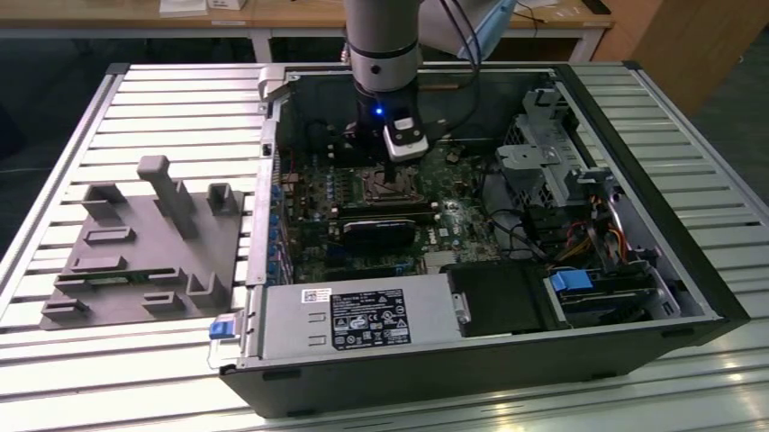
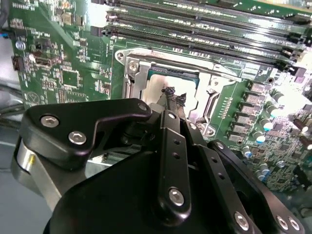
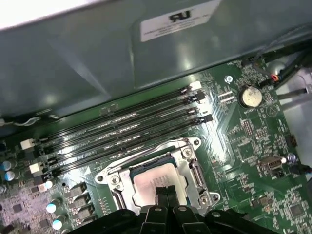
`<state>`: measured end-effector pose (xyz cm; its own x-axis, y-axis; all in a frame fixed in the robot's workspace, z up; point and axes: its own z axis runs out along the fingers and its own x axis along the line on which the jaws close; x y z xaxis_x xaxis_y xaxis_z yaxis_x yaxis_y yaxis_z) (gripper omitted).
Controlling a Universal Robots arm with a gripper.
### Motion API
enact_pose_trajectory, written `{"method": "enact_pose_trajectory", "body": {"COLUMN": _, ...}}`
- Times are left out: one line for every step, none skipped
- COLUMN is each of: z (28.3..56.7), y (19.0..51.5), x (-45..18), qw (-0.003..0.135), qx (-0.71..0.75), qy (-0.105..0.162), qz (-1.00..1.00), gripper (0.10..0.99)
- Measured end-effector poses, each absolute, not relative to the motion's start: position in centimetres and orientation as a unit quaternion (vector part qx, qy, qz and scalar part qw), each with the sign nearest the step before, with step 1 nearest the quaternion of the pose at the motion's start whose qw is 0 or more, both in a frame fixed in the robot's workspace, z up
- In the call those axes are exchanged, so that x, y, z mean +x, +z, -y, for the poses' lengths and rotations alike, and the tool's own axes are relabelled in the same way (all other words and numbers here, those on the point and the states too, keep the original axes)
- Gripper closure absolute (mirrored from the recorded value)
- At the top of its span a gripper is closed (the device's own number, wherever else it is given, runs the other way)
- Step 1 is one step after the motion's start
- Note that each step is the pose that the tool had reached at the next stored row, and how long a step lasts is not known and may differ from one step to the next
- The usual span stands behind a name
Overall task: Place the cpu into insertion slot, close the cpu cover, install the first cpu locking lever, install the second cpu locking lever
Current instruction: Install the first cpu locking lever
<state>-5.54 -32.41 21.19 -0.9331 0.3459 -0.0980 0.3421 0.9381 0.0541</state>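
The cpu (image 3: 150,179), a small square chip with a dull silvery top, lies flat in the insertion slot (image 3: 193,168) on the green board. In the second wrist view the cpu (image 2: 157,90) sits inside the slot's silver rim (image 2: 214,97). A thin silver frame (image 3: 146,155) runs around the chip. I cannot tell whether this is the cpu cover lying down. My gripper (image 3: 166,194) hangs right over the chip with its black fingers (image 2: 168,126) pressed together and nothing between them. From the exterior view, the gripper (image 1: 387,174) stands low inside the open computer case.
Long black memory slots (image 3: 122,129) run beside the socket, with a coin battery (image 3: 249,96) further along. A black block (image 1: 378,232), the power supply (image 1: 348,319) and a drive cage (image 1: 553,153) crowd the case. A grey fixture (image 1: 144,243) sits on the slatted table.
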Motion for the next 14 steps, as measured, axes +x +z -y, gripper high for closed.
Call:
{"method": "enact_pose_trajectory", "body": {"z": 32.4, "y": 21.2, "x": -5.5, "qw": 0.053, "qx": 0.169, "qy": 0.018, "qz": -0.984, "gripper": 0.984}}
{"method": "enact_pose_trajectory", "body": {"z": 32.4, "y": 21.2, "x": -5.5, "qw": 0.053, "qx": 0.163, "qy": 0.019, "qz": -0.985, "gripper": 0.984}}
{"method": "enact_pose_trajectory", "body": {"z": 32.4, "y": 21.2, "x": -5.5, "qw": 0.053, "qx": 0.159, "qy": 0.019, "qz": -0.986, "gripper": 0.984}}
{"method": "enact_pose_trajectory", "body": {"z": 32.4, "y": 21.3, "x": -5.5, "qw": 0.053, "qx": 0.158, "qy": 0.019, "qz": -0.986, "gripper": 0.984}}
{"method": "enact_pose_trajectory", "body": {"z": 32.4, "y": 21.4, "x": -5.5, "qw": 0.053, "qx": 0.157, "qy": 0.019, "qz": -0.986, "gripper": 0.984}}
{"method": "enact_pose_trajectory", "body": {"z": 32.4, "y": 21.5, "x": -5.5, "qw": 0.053, "qx": 0.157, "qy": 0.019, "qz": -0.986, "gripper": 0.984}}
{"method": "enact_pose_trajectory", "body": {"z": 32.4, "y": 21.6, "x": -5.5, "qw": 0.053, "qx": 0.157, "qy": 0.019, "qz": -0.986, "gripper": 0.984}}
{"method": "enact_pose_trajectory", "body": {"z": 32.4, "y": 21.7, "x": -5.5, "qw": 0.053, "qx": 0.156, "qy": 0.019, "qz": -0.986, "gripper": 0.984}}
{"method": "enact_pose_trajectory", "body": {"z": 32.4, "y": 21.9, "x": -5.5, "qw": 0.053, "qx": 0.156, "qy": 0.019, "qz": -0.986, "gripper": 0.984}}
{"method": "enact_pose_trajectory", "body": {"z": 32.4, "y": 22.1, "x": -5.5, "qw": 0.053, "qx": 0.156, "qy": 0.019, "qz": -0.986, "gripper": 0.984}}
{"method": "enact_pose_trajectory", "body": {"z": 32.4, "y": 22.2, "x": -5.5, "qw": 0.053, "qx": 0.156, "qy": 0.019, "qz": -0.986, "gripper": 0.984}}
{"method": "enact_pose_trajectory", "body": {"z": 32.4, "y": 22.4, "x": -5.5, "qw": 0.053, "qx": 0.156, "qy": 0.019, "qz": -0.986, "gripper": 0.984}}
{"method": "enact_pose_trajectory", "body": {"z": 32.4, "y": 22.6, "x": -5.5, "qw": 0.053, "qx": 0.156, "qy": 0.019, "qz": -0.986, "gripper": 0.984}}
{"method": "enact_pose_trajectory", "body": {"z": 32.4, "y": 22.8, "x": -5.5, "qw": 0.053, "qx": 0.156, "qy": 0.019, "qz": -0.986, "gripper": 0.984}}
